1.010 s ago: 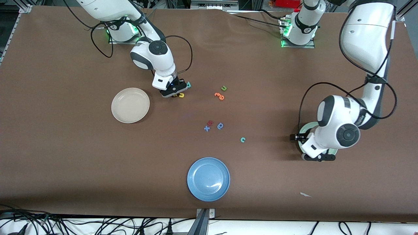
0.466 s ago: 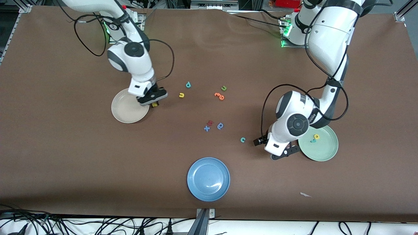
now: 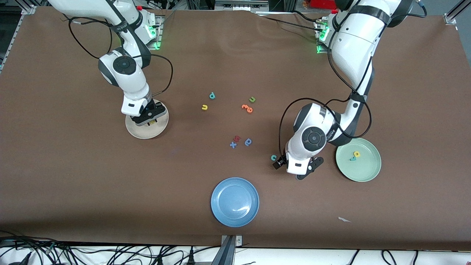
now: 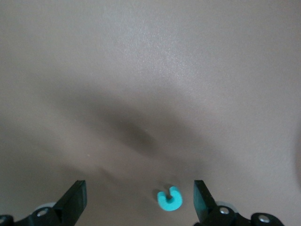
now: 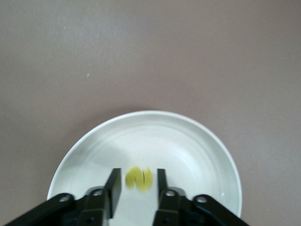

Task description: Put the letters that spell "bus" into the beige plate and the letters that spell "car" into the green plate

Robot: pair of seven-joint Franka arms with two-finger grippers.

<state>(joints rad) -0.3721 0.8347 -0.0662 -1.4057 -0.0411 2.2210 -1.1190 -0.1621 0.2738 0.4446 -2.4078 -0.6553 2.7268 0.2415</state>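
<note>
Right gripper (image 5: 136, 188): over the beige plate (image 3: 137, 129), fingers slightly apart, yellow s (image 5: 138, 179) between them, being released.
Left gripper (image 4: 140, 200): fingers wide apart, just beside the teal c (image 3: 273, 158).
Next: descend, straddle the c, pinch, carry to green plate (image 3: 364, 173).

Matt brown table cover (image 3: 73, 165); glossy blue plate (image 3: 220, 213); smooth beige plate (image 5: 211, 155); matt foam letters.

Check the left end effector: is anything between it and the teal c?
Nothing visible. The left end effector is open over bare table, and the c lies between its fingers with no other letter near. From there to the green plate the table also looks bare.
</note>
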